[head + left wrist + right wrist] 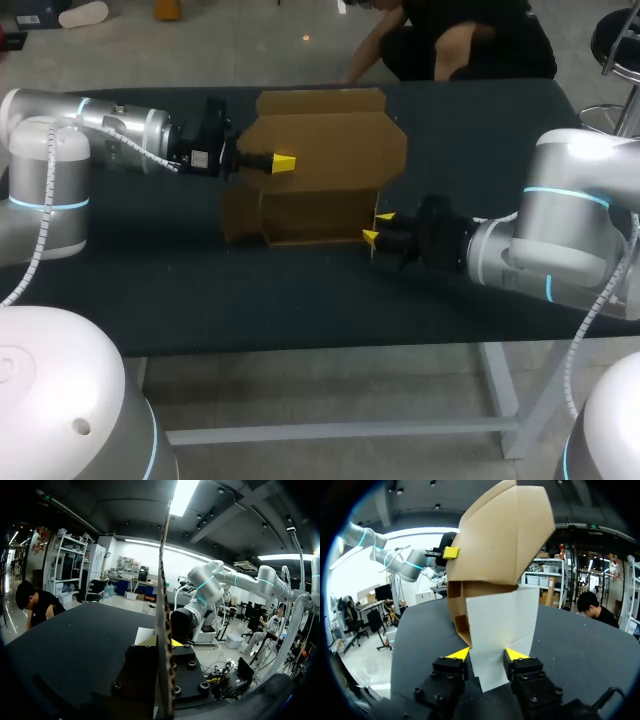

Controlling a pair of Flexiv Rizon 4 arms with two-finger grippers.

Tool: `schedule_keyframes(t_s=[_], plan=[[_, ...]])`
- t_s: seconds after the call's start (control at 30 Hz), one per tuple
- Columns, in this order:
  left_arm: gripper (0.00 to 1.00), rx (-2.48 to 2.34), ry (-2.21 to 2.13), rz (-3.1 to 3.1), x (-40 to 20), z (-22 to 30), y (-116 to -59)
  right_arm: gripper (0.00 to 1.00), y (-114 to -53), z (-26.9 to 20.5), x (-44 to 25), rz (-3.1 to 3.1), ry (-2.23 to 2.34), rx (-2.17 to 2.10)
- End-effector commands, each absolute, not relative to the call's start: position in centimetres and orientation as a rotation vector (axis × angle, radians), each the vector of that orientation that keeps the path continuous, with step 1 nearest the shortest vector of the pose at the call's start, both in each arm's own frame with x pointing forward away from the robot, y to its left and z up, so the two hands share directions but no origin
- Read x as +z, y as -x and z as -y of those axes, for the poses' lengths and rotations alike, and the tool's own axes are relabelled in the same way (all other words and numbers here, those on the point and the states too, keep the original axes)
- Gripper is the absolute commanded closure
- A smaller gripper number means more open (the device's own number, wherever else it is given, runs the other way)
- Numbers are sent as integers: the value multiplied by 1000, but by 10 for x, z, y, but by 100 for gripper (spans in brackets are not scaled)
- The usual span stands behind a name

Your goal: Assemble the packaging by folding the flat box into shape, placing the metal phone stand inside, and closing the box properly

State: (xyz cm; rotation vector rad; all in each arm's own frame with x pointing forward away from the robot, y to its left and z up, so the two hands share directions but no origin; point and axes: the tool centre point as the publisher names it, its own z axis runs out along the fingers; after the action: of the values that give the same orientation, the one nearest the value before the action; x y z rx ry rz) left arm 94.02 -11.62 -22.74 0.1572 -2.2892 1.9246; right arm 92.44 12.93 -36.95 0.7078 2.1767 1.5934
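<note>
Your left gripper (281,163) clamps the box's (312,216) upper panel (335,135); your right gripper's (487,653) fingers stand apart around its white flap (502,620).

No text, label or number is readable on the brown cardboard box (325,150) or the dark surface (300,300).

The cardboard box (320,150) is showing plain brown on its inner faces, while one flap (502,625) is facing the right wrist camera in white. The table (300,300) is wearing a dark, near-black top over a pale frame (500,400). The left gripper (283,162) and right gripper (378,227) are both showing black bodies with bright yellow tips. The left arm (110,125) and right arm (560,230) are gleaming silver-white, with thin cyan rings glowing at the joints and white coiled cables (40,240) trailing alongside.
</note>
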Motion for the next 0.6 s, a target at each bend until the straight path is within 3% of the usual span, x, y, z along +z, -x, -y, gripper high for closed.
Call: schedule_keyframes(t_s=[0.03, 0.6], plan=[[100, 1922, -154, 2288, -230, 118, -940, 55, -913, -127, -370, -2148, -726, 1581], [100, 1922, -154, 2288, -230, 118, -940, 53, -885, -106, -365, -2178, -712, 1563]])
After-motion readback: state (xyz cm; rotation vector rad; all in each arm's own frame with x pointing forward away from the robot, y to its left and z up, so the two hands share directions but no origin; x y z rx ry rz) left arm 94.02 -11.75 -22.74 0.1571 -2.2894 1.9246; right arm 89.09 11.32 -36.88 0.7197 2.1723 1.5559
